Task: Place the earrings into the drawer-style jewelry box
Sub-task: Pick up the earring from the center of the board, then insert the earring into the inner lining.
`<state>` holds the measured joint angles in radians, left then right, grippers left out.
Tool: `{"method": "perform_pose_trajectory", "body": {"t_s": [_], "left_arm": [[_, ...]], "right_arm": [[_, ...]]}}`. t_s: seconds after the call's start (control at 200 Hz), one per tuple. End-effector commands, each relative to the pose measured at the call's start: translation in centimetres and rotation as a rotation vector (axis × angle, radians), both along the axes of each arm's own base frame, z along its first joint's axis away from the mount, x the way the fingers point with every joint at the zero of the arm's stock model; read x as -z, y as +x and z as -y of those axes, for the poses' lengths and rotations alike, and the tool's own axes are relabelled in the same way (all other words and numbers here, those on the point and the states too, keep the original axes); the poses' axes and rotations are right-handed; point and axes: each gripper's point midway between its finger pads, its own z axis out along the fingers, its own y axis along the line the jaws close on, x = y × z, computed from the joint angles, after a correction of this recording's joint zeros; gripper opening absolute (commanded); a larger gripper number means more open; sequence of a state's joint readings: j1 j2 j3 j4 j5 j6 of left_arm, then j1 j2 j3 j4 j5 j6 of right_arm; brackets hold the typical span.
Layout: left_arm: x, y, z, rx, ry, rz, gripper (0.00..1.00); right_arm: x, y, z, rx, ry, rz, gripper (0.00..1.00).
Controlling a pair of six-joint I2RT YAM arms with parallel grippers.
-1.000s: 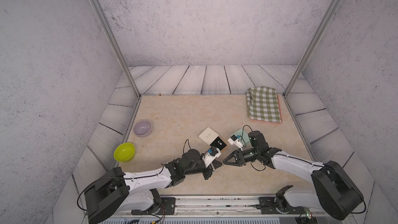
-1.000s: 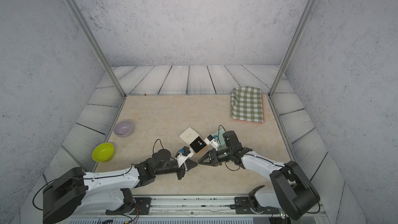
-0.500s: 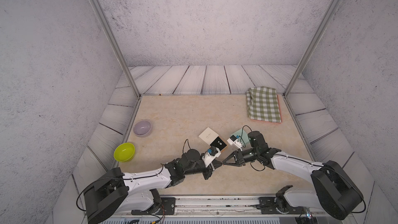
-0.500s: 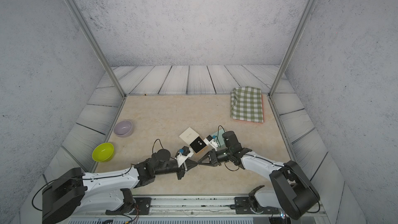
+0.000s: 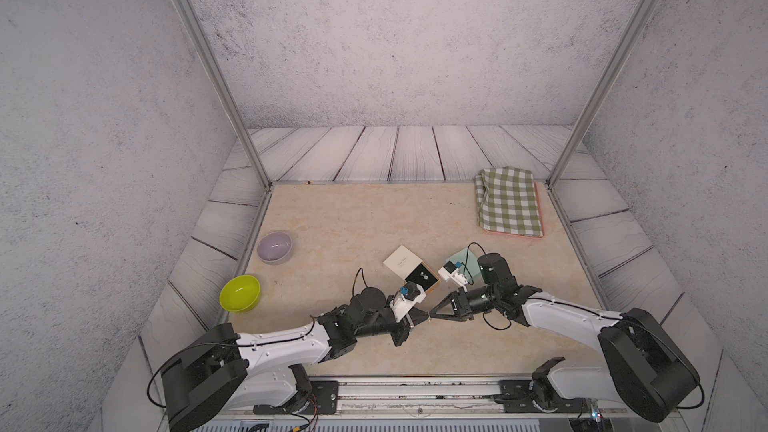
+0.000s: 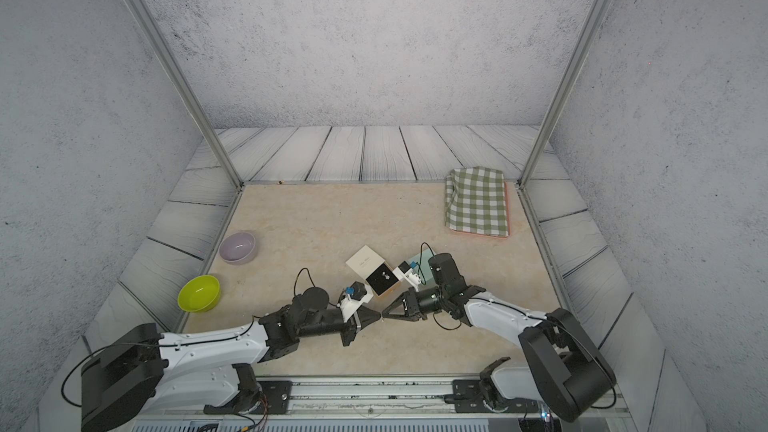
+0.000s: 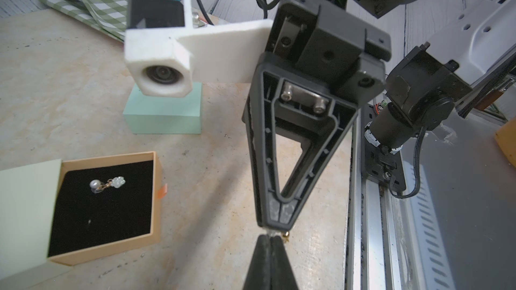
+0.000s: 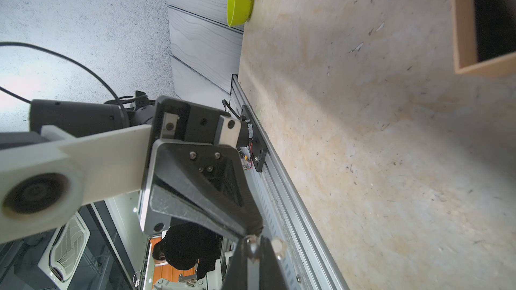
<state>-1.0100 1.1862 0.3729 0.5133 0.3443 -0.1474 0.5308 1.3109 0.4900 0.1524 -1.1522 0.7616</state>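
Note:
The drawer-style jewelry box [image 5: 401, 261] lies mid-table, its tan tray [image 5: 432, 287] slid out. One pearl earring [image 7: 107, 185] rests on the tray's black lining. In both top views my left gripper [image 5: 426, 316] and right gripper [image 5: 432, 312] meet tip to tip in front of the tray, a little above the table. A second earring [image 8: 252, 246] is pinched where the tips meet. In the left wrist view my left gripper [image 7: 270, 237] is shut, a gold bit [image 7: 285, 235] sticking out. In the right wrist view my right gripper [image 8: 254, 242] is shut on the pearl.
A mint-green box [image 5: 467, 261] sits behind the right wrist. A lime bowl [image 5: 240, 293] and a lilac bowl [image 5: 274, 246] stand at the left edge. A green checked cloth [image 5: 509, 201] lies at the back right. The metal rail [image 5: 415, 388] runs along the front.
My right gripper's jaws have closed from open onto the earring at the left gripper's tips. Both arms have stayed almost in place.

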Motion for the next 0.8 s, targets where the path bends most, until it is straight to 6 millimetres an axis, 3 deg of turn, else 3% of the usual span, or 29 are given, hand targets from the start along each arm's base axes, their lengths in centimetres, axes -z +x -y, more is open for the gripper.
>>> {"method": "perform_pose_trajectory", "body": {"t_s": [0.0,0.12,0.285,0.41,0.58,0.796], "left_arm": [[0.2,0.6,-0.1,-0.029,0.021,-0.007,0.13],[0.1,1.8,-0.8,-0.118,0.046,-0.023,0.50],[-1.1,5.2,-4.1,-0.420,0.021,-0.061,0.94],[-1.3,7.8,-6.3,-0.560,0.055,-0.106,0.96],[-2.3,10.1,-8.9,-0.649,0.073,-0.158,0.97],[-2.8,11.7,-10.7,-0.712,0.126,-0.211,0.96]], "right_arm": [[-0.7,0.0,-0.3,-0.014,-0.003,-0.004,0.07],[-0.3,0.8,0.0,0.023,-0.089,0.008,0.07],[2.2,4.0,1.7,0.126,-0.392,0.080,0.07],[3.3,6.6,3.1,0.142,-0.618,0.128,0.07],[4.4,8.4,4.1,0.114,-0.812,0.210,0.07],[4.0,10.1,2.9,0.073,-0.915,0.320,0.07]]}}
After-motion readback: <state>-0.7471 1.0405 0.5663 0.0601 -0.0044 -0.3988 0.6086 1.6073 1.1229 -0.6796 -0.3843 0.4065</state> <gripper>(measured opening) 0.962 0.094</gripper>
